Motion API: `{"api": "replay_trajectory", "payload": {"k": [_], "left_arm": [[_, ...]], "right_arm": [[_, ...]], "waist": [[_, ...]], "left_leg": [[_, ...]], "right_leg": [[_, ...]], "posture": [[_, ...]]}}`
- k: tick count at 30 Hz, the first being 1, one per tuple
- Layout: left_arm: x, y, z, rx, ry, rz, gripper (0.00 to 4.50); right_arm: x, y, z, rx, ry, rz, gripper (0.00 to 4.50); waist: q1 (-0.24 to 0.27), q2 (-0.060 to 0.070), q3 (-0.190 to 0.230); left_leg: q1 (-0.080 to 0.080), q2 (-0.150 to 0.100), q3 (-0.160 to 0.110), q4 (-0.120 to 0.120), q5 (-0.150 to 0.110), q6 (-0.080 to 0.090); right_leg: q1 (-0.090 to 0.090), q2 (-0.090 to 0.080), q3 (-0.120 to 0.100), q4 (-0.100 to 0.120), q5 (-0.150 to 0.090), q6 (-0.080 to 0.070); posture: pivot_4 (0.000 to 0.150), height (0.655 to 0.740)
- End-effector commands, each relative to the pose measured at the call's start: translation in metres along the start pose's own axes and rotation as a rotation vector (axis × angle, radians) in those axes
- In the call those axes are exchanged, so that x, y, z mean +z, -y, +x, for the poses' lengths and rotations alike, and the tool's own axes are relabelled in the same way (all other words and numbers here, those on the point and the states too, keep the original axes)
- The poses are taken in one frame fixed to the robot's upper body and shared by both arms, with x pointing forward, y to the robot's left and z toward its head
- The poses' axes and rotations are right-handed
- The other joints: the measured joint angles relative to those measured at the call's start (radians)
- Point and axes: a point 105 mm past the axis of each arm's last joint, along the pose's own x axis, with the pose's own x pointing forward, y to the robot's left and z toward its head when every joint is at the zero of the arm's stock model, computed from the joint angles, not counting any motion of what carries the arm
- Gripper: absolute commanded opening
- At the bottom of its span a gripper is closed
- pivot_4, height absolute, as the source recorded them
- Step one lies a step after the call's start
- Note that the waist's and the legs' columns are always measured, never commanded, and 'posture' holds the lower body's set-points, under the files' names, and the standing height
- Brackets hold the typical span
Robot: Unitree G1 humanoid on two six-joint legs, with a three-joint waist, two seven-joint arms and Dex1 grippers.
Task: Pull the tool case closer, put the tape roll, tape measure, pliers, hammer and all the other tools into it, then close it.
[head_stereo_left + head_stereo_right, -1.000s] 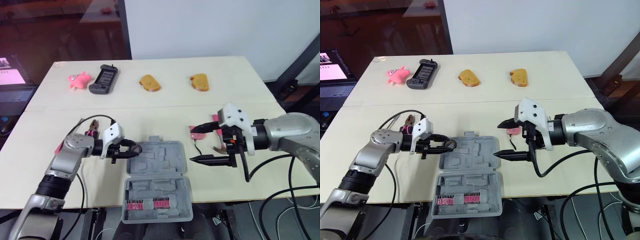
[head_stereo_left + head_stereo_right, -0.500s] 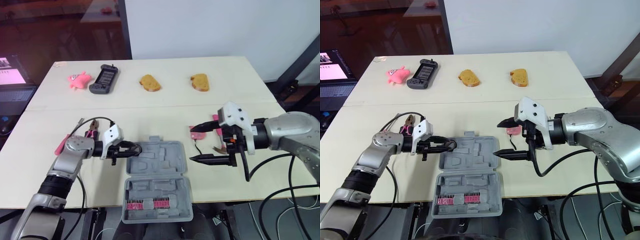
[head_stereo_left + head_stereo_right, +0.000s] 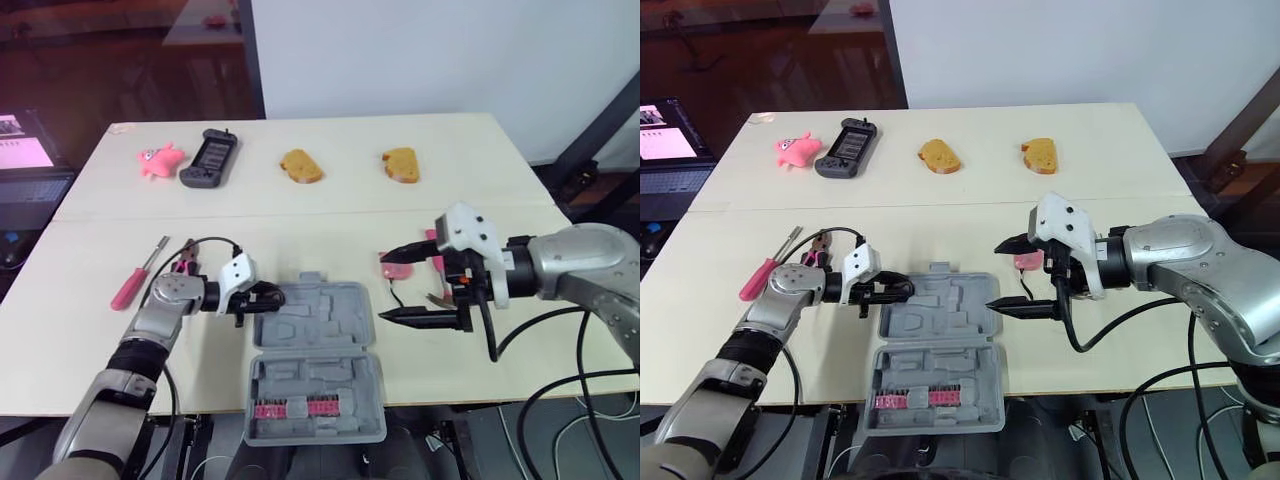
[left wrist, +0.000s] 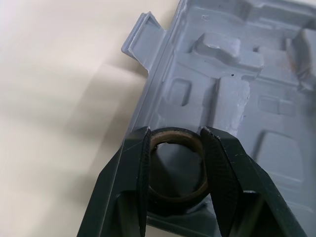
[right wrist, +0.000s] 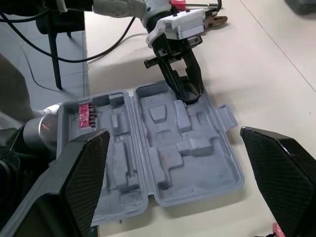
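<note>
Wrist views: left gripper [image 4: 176,136] jaws clamped on tape roll [image 4: 178,200] over tool case [image 4: 237,98]; right gripper [image 3: 382,287] jaws wide.

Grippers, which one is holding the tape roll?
The left gripper: its fingers pinch the tape roll over the tool case; the right gripper is open, empty.

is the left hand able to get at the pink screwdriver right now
Probably not yet: the left hand is shut on the tape roll at the edge of the tool case. The screwdriver lies uncovered on the table beside that arm, so once the roll is released the way looks clear.
</note>
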Motion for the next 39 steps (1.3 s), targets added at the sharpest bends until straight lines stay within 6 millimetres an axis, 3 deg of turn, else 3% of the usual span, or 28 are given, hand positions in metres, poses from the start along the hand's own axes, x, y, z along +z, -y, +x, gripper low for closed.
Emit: {"api": "replay_trajectory", "payload": {"k": [1, 9, 13, 15, 19, 23, 24, 26, 30, 38, 39], "left_arm": [[-0.032, 0.005, 0.001, 0.013, -0.119, -0.035, 1.71], [-0.039, 0.011, 0.000, -0.013, -0.127, -0.025, 1.71], [-0.019, 0.000, -0.003, 0.017, -0.054, -0.020, 1.71], [0.003, -0.009, -0.009, 0.047, 0.024, -0.032, 1.71], [0.044, -0.020, -0.043, 0.131, 0.115, 0.000, 1.71], [0.054, -0.018, -0.083, 0.213, 0.106, 0.020, 1.71], [0.053, -0.018, -0.094, 0.238, 0.094, 0.018, 1.95], [0.048, -0.015, -0.117, 0.285, 0.068, 0.001, 2.56], [0.024, -0.003, -0.165, 0.392, 0.018, -0.038, 4.47], [-0.020, 0.021, -0.248, 0.675, -0.003, -0.142, 4.47], [-0.027, 0.023, -0.265, 0.732, -0.016, -0.160, 4.47]], "right_arm": [[0.009, -0.002, -0.003, -0.007, 0.017, -0.041, 4.50], [0.009, -0.002, -0.004, -0.010, 0.014, -0.034, 4.50], [0.007, 0.000, -0.003, -0.013, 0.020, -0.033, 4.50], [0.006, 0.001, -0.002, -0.022, 0.040, -0.044, 4.50], [-0.005, 0.011, 0.002, -0.124, 0.082, -0.101, 4.50], [-0.023, 0.020, -0.001, -0.202, 0.161, -0.019, 4.50], [-0.029, 0.021, -0.005, -0.194, 0.171, 0.034, 4.50], [-0.042, 0.025, -0.016, -0.213, 0.168, 0.067, 4.50], [-0.065, 0.033, -0.044, -0.304, 0.213, 0.156, 4.50], [-0.110, 0.042, -0.100, -0.533, 0.194, 0.195, 4.50], [-0.118, 0.043, -0.110, -0.576, 0.198, 0.207, 4.50]], "waist": [[0.001, 0.000, 0.000], [-0.001, 0.003, -0.004], [-0.001, 0.003, -0.005], [-0.002, 0.003, -0.005], [-0.007, 0.000, -0.003], [-0.011, 0.001, -0.003], [-0.012, 0.001, -0.003], [-0.014, 0.001, -0.003], [-0.012, 0.001, -0.003], [0.000, 0.001, -0.003], [0.000, 0.001, -0.003]], "left_leg": [[0.001, 0.000, 0.000, 0.000, 0.000, 0.000], [0.008, 0.000, -0.002, -0.001, 0.000, 0.000], [0.008, 0.000, -0.002, -0.001, 0.000, 0.000], [0.008, 0.000, -0.002, -0.001, 0.000, 0.000], [0.002, 0.001, -0.003, -0.001, 0.000, 0.000], [0.002, 0.000, -0.002, -0.002, 0.000, 0.000], [0.002, 0.001, -0.002, -0.002, 0.000, 0.000], [0.003, 0.000, -0.002, -0.003, 0.000, 0.000], [0.003, 0.001, -0.002, -0.003, 0.000, 0.000], [0.003, 0.001, -0.001, -0.003, 0.000, 0.000], [0.003, 0.001, -0.001, -0.003, 0.000, 0.000]], "right_leg": [[0.002, 0.000, 0.000, 0.000, 0.000, 0.000], [0.010, 0.000, -0.001, -0.003, 0.000, 0.000], [0.010, 0.000, -0.001, -0.003, 0.000, 0.000], [0.010, 0.000, -0.001, -0.003, 0.000, 0.000], [0.004, 0.001, -0.002, -0.002, 0.000, 0.000], [0.002, 0.000, -0.001, -0.001, 0.000, 0.000], [0.002, 0.000, -0.001, -0.001, 0.000, 0.000], [0.003, 0.000, 0.000, -0.002, 0.000, 0.000], [0.003, 0.000, 0.000, -0.002, -0.001, 0.000], [0.004, 0.000, 0.000, -0.004, -0.003, -0.004], [0.005, 0.000, 0.000, -0.005, -0.003, -0.005]], "posture": [[0.150, 0.7400], [0.150, 0.7400], [0.150, 0.7400], [0.150, 0.7400], [0.150, 0.7400], [0.150, 0.7400], [0.150, 0.7400], [0.150, 0.7400], [0.150, 0.7400], [0.150, 0.7400], [0.150, 0.7400]]}}
